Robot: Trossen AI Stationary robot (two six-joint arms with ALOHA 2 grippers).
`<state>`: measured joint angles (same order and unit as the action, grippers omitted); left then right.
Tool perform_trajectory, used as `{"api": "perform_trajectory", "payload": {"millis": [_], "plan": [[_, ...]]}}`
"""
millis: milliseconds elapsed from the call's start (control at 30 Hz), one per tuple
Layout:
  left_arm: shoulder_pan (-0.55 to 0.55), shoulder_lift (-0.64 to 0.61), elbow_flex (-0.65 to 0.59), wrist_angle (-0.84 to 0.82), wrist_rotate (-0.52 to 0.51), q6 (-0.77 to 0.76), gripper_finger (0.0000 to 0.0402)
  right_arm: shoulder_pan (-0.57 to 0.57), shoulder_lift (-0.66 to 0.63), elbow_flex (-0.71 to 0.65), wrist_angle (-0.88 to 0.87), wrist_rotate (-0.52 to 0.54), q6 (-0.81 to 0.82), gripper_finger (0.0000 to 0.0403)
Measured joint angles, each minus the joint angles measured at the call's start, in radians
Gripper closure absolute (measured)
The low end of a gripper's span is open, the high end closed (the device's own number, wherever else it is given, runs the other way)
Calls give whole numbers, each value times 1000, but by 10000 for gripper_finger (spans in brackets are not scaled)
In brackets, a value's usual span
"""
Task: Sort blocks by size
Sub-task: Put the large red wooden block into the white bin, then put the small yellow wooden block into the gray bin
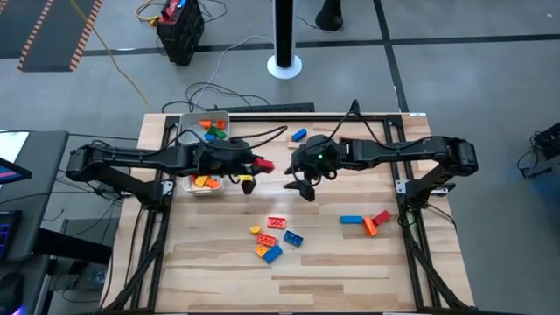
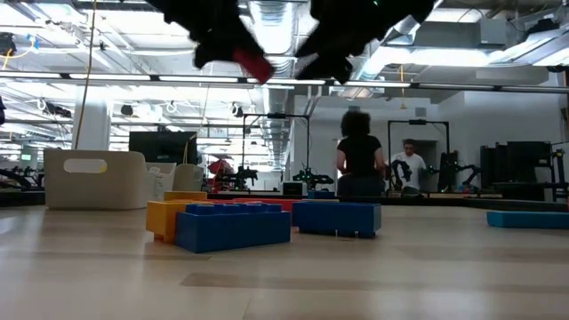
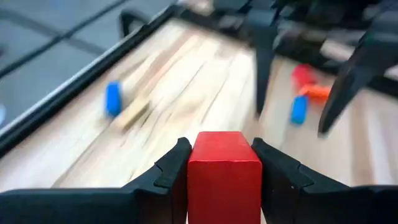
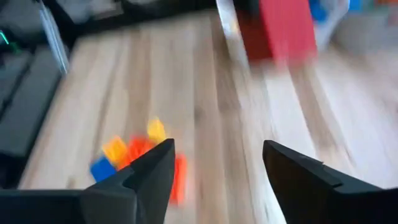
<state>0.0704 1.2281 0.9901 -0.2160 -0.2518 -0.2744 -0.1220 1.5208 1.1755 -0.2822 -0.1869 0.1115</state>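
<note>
At the far left of the wooden table point(image 1: 350, 262) I see a white tray point(image 1: 185, 131) holding several bricks, orange, blue, green and red, some hidden under the left arm. My left gripper point(image 1: 252, 171) hangs above the table just right of that tray, its jaws closed on a red block point(image 3: 224, 177); the left wrist view shows the two dark fingers point(image 3: 165, 177) pressed flat against both sides of it. The red block also shows up high in the low view, well clear of the tabletop.

Just to the right, my right gripper point(image 1: 302, 185) hovers near the middle of the table, apart from the left one, jaws spread wide with nothing between them.

A single blue brick point(image 1: 299, 134) lies at the far edge between the arms. On the near side, below the grippers, a cluster of bricks point(image 1: 273, 238) lies loose: red, orange, yellow and blue. Further right, a blue bar point(image 1: 351, 220) sits touching an orange bar and a red one point(image 1: 378, 218).
</note>
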Motion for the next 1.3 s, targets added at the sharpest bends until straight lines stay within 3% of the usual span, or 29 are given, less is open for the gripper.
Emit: {"api": "perform_trajectory", "payload": {"millis": [167,400,567,700,1033,1133,1300], "plan": [[22,-43,23,-316,-106,-120,265,-39,0,0,-132,3,-15,120],[106,-69,23,-796,-210,-343,265,-38,0,0,-138,1,-16,119],[177,-69,-17,-940,-210,-359,265,-19,0,0,-127,2,-7,119],[231,-69,-49,-957,-194,-339,251,-5,0,0,-105,6,29,119],[304,-69,-49,-876,-132,-65,139,102,6,0,-88,2,45,119],[299,-69,-33,-773,-41,9,131,132,20,0,-114,65,38,119],[213,-63,-28,-528,203,117,133,88,16,-1,-239,172,54,119]]}}
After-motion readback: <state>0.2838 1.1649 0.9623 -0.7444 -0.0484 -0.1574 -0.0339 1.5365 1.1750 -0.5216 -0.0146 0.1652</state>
